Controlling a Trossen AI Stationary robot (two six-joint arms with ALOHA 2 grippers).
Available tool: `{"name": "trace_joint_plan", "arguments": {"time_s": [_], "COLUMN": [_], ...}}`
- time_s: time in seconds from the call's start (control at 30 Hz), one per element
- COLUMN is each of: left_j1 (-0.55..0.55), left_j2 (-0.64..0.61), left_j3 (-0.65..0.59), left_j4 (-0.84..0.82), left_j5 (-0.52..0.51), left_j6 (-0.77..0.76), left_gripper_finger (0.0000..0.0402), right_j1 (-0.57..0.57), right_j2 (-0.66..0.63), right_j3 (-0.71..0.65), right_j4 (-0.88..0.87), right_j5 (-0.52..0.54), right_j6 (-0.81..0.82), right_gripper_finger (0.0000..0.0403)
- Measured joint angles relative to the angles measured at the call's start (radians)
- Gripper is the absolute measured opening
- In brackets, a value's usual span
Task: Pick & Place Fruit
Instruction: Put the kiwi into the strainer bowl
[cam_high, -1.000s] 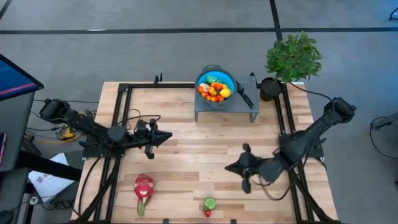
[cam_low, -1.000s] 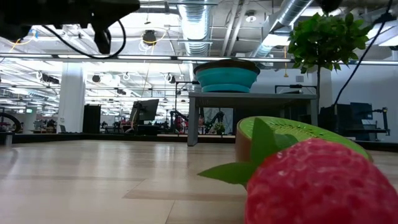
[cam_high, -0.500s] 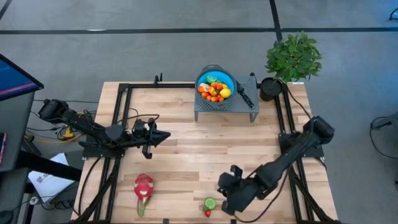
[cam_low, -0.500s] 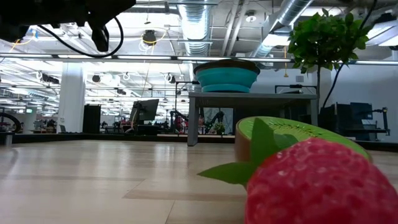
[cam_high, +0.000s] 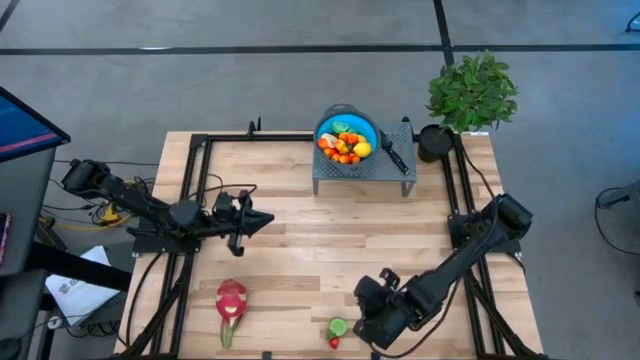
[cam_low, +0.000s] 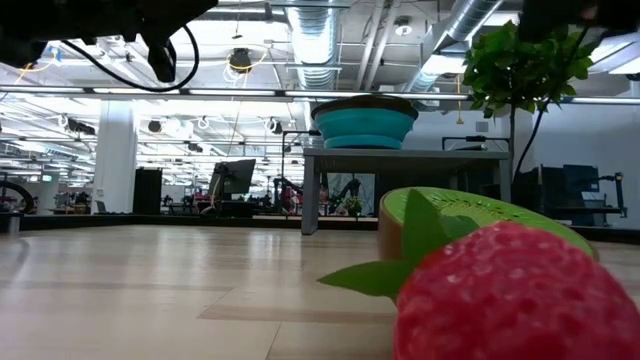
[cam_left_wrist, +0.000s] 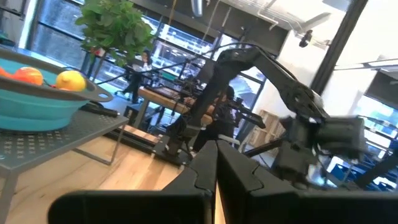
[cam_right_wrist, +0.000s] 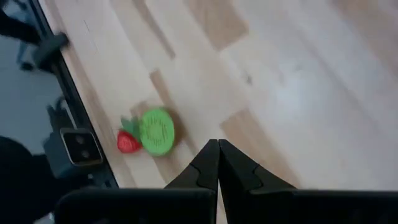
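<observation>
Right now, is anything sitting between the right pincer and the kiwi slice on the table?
Nothing visible does. The right pincer, shut, hovers beside the kiwi slice, with only bare wooden table between them. The strawberry touches the kiwi's far side, away from the pincer.

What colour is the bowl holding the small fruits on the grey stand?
Blue-teal; the round bowl on the perforated grey stand shows best in the high view.
</observation>
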Motion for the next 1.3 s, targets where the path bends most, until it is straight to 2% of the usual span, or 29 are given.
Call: {"name": "trace_joint_plan", "arguments": {"time_s": [0.13, 0.3, 0.47, 0.67, 0.8, 0.97, 1.07, 1.17, 1.3], "left_j1": [0.000, 0.000, 0.000, 0.000, 0.000, 0.000, 0.000, 0.000, 0.000], "left_j2": [0.000, 0.000, 0.000, 0.000, 0.000, 0.000, 0.009, 0.052, 0.159], "left_j3": [0.000, 0.000, 0.000, 0.000, 0.000, 0.000, 0.001, 0.001, 0.028], "left_j4": [0.000, -0.001, -0.001, -0.001, -0.001, -0.002, -0.006, -0.008, -0.012], "left_j5": [0.046, 0.055, 0.056, 0.133, 0.132, 0.133, 0.171, 0.203, 0.183], "left_j6": [-0.003, -0.006, -0.007, -0.008, -0.008, -0.008, -0.022, -0.084, -0.129], "left_gripper_finger": [0.0001, 0.0001, 0.0001, 0.0001, 0.0001, 0.0001, 0.0001, 0.0001, 0.0001], "right_j1": [0.025, 0.061, 0.056, 0.073, 0.077, 0.079, 0.093, 0.117, 0.157], "right_j2": [-0.047, -0.154, -0.298, -0.494, -0.601, -0.683, -0.714, -0.727, -0.729], "right_j3": [-0.020, -0.161, -0.391, -0.696, -0.867, -1.016, -1.083, -1.140, -1.189], "right_j4": [-0.044, 0.007, 0.235, 0.564, 0.742, 0.876, 0.944, 1.018, 1.116], "right_j5": [0.089, 0.151, 0.217, 0.312, 0.340, 0.352, 0.366, 0.393, 0.469], "right_j6": [-0.014, -0.008, -0.068, -0.193, -0.250, -0.255, -0.255, -0.270, -0.306], "right_gripper_finger": [0.0000, 0.0000, 0.0000, 0.0000, 0.0000, 0.0000, 0.0000, 0.0000, 0.0000]}}
